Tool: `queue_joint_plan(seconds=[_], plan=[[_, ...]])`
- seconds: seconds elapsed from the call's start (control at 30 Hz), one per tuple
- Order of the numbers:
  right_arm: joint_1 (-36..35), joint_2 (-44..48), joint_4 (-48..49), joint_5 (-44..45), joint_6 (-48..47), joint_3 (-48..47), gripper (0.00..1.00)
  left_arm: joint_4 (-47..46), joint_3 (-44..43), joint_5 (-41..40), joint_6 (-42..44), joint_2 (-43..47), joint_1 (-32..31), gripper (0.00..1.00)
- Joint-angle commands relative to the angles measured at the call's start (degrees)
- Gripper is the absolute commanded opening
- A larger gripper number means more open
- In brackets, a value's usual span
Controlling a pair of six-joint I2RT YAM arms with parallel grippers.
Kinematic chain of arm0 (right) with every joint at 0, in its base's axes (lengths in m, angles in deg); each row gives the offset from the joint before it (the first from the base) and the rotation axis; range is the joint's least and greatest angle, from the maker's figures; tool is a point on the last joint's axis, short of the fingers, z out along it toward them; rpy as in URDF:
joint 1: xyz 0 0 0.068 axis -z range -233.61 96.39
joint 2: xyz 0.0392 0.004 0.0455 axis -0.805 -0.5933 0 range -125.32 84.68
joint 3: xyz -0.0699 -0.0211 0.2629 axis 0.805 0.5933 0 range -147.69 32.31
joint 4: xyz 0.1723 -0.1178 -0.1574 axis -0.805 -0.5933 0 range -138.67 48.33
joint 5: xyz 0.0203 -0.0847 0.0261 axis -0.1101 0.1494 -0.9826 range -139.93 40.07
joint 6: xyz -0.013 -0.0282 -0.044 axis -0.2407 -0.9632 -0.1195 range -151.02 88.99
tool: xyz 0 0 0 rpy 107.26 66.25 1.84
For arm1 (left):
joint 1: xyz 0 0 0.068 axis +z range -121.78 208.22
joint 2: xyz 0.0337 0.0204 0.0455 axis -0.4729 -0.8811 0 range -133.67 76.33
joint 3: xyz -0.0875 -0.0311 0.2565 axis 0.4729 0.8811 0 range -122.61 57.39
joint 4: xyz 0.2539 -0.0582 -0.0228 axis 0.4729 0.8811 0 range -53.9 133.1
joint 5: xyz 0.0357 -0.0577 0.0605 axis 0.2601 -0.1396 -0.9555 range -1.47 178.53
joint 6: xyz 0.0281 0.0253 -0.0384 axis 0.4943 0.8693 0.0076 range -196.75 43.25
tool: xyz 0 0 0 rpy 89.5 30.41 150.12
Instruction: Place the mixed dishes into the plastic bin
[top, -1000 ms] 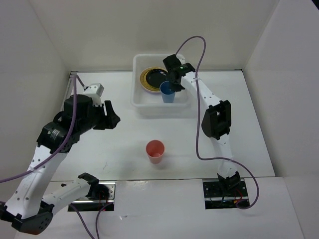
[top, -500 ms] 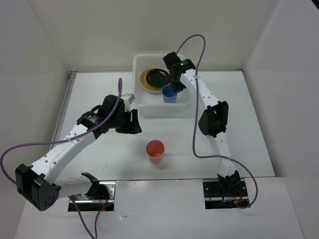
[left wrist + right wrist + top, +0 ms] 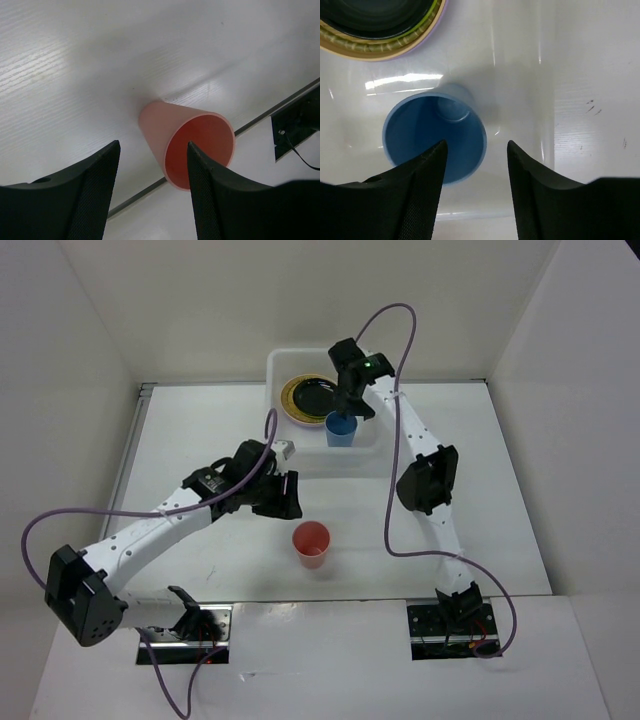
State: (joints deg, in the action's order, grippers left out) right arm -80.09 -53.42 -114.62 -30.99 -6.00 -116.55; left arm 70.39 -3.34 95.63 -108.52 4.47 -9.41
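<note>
End effector [image 3: 476,150], right: half-open astride blue cup [image 3: 420,131]

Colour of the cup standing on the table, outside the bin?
The pink cup is salmon-pink outside and redder inside. The left wrist view shows it best.

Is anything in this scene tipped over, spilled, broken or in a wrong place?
Nothing stands out. The blue cup stands upright in the plastic bin beside the stacked plates; the pink cup stands upright on the table.
</note>
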Motion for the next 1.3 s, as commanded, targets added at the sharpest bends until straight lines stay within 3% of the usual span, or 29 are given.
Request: queue_joint_plan(seconds=[0.0,0.07,0.1,0.23,0.53,0.6,0.7,0.83,1.0,1.07,1.27], plan=[[0.73,8.44,-1.58,1.28,0.12,-4.77,0.58,-1.94,0.52,-1.37,-0.49,-1.44,-1.13,0.63],[0.73,10.91,-1.58,2.67,0.64,-5.56,0.68,-1.94,0.52,-1.91,-0.49,-2.06,-2.36,0.63],[0.73,13.45,-1.58,2.68,0.65,-6.61,0.84,-1.94,1.05,-1.91,-0.49,-2.76,-2.89,0.63],[0.73,19.44,-1.58,4.79,1.79,-8.99,0.98,-1.41,1.05,-4.02,-1.01,-4.26,-5.61,0.59],[0.73,27.79,-1.58,5.32,1.79,-14.0,0.99,4.12,-1.06,-10.6,0.04,-11.45,-8.87,0.47],[0.73,28.32,-1.58,4.79,1.79,-14.0,0.99,4.83,-1.58,-11.14,0.56,-12.25,-9.48,0.25],[0.73,28.94,-1.58,4.79,1.79,-14.53,0.99,6.67,-2.81,-12.63,1.09,-12.26,-9.48,0.01],[0.73,30.34,-1.58,6.54,0.74,-14.53,0.99,12.37,-7.72,-15.96,1.7,-9.19,-9.48,0.0],[0.73,33.59,-1.58,7.16,0.74,-15.67,0.99,20.2,-25.87,-21.05,4.69,-6.46,-5.98,0.0],[0.73,36.14,-1.58,5.51,0.74,-15.07,0.99,21.35,-30.65,-25.1,6.89,-9.51,-3.87,0.0],[0.73,42.02,-1.58,2.59,-0.58,-6.65,0.99,20.04,-46.02,-23.97,10.76,-20.06,4.57,0.0]])
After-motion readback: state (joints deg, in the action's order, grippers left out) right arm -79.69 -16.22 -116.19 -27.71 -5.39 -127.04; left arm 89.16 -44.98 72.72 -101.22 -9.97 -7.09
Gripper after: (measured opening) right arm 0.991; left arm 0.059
